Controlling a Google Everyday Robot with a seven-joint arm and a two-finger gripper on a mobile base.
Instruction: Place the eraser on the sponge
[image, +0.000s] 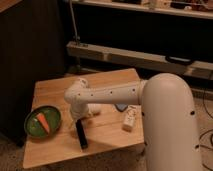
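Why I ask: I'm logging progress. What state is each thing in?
Eraser: flat on table, not on sponge.
Sponge: on table, partly behind arm.
Bottle: lying on table.
Carrot: in bowl.
End effector: low over eraser's far end.

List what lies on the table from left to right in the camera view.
In order: green plate with a carrot → eraser → white bottle. The gripper is at the eraser's far end, so it has no place of its own in the order.
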